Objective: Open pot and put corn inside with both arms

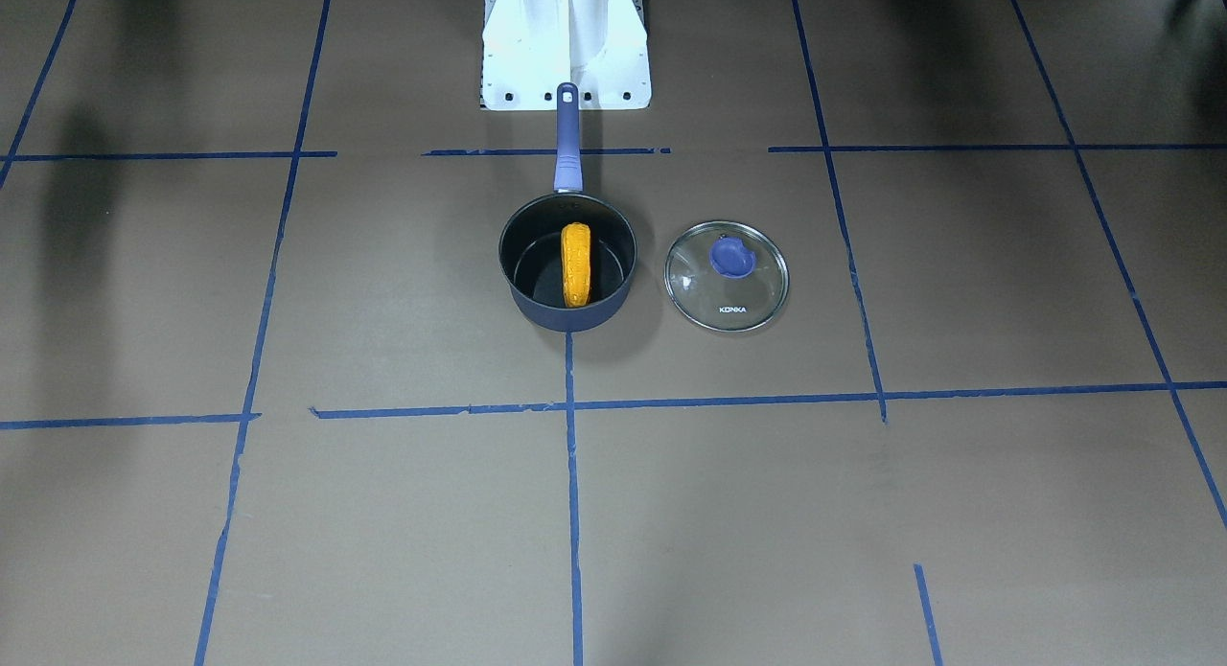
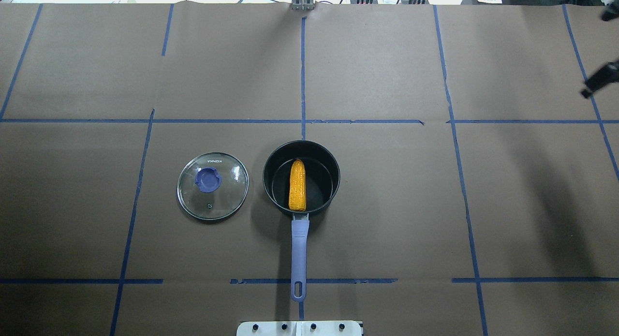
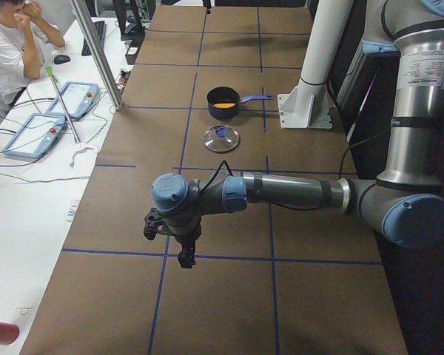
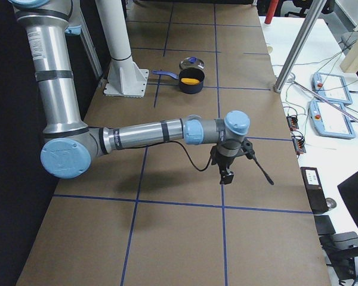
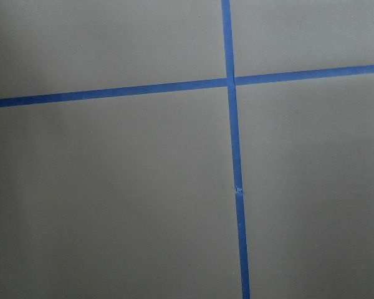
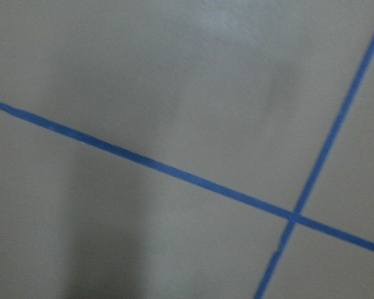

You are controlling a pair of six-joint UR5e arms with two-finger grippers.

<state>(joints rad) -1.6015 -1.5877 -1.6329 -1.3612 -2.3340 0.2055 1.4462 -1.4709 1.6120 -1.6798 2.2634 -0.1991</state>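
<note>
The dark navy pot (image 1: 533, 264) stands open at the table's middle, its purple-blue handle (image 1: 567, 139) pointing toward the robot base. The orange-yellow corn (image 1: 576, 264) lies inside the pot (image 2: 320, 181), in line with the handle; it also shows in the overhead view (image 2: 297, 185). The glass lid (image 1: 743, 297) lies flat on the table beside the pot, knob up, on the robot's left (image 2: 223, 197). My left gripper (image 3: 185, 257) hovers far out at the table's left end, and my right gripper (image 4: 228, 177) far out at the right end. Both are open.
The white base stand (image 1: 566, 43) is just behind the pot handle's end. Brown paper with blue tape lines (image 5: 230, 124) covers the table; both wrist views show only this. Operators' desks with teach pendants (image 3: 72, 100) and a metal pole (image 3: 96, 52) line the far side.
</note>
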